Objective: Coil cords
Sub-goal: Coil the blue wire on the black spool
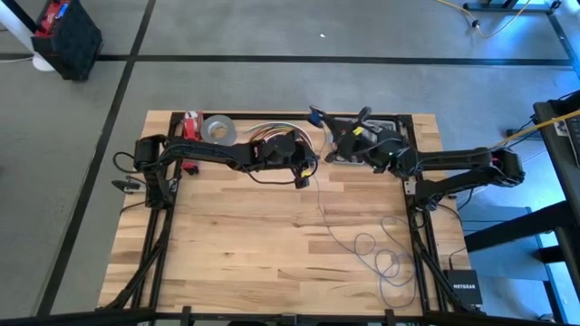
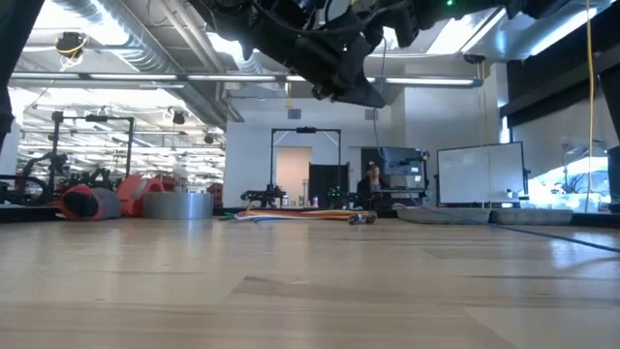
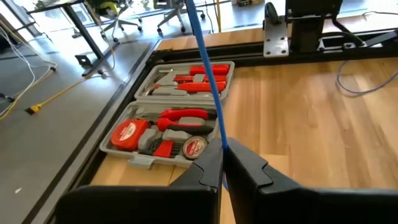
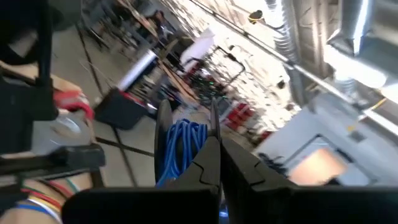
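I have the worktop [image 1: 272, 244] mostly bare in its near half, which leaves room for the slack to be drawn in without snagging. Both arms are gathered over the far edge, raised well off the wood, so the line can hang free between them. The open tool case [image 3: 168, 118] sits at that far edge below the right arm, out of the coiling path. The cords [image 1: 385, 258] trail from the arms down toward the near right corner, where several loose loops lie on the wood. My left gripper [image 3: 222, 163] has its jaws clamped on the blue cord, which runs taut away from them. My right gripper [image 4: 216, 163] has its jaws together, with a wound blue bundle just beyond them.
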